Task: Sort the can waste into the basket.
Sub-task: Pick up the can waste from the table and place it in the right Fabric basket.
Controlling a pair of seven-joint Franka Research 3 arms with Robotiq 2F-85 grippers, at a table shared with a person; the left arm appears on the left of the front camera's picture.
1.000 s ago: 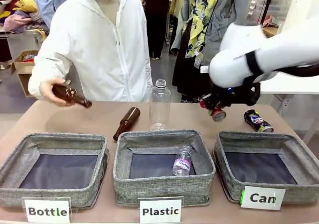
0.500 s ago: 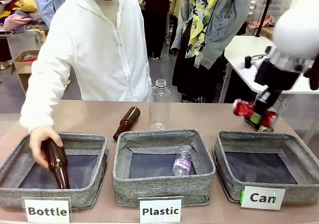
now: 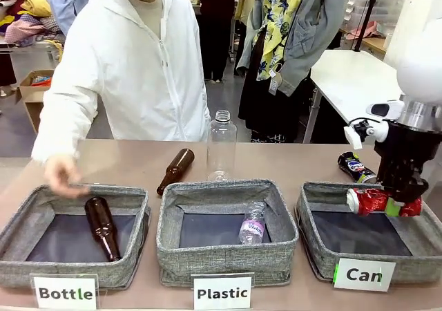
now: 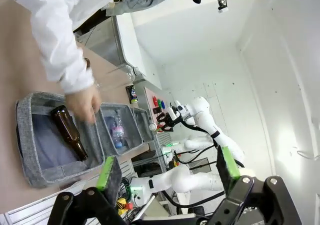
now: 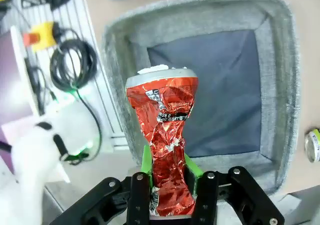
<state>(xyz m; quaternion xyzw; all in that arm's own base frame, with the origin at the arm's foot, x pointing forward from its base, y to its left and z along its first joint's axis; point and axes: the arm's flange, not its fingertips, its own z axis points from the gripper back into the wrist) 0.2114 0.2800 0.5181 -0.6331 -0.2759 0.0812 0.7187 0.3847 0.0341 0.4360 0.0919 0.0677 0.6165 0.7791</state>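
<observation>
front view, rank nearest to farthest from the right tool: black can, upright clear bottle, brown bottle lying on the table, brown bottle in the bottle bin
From the right tool, shut on the red can:
1. Black can, just behind the Can basket.
2. Upright clear bottle, mid-table.
3. Lying brown bottle, on the table left of it.
4. Other brown bottle, in the Bottle bin, far left.

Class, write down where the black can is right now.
In the front view, the black can lies on the table at the right, just behind the far rim of the Can basket.
</observation>
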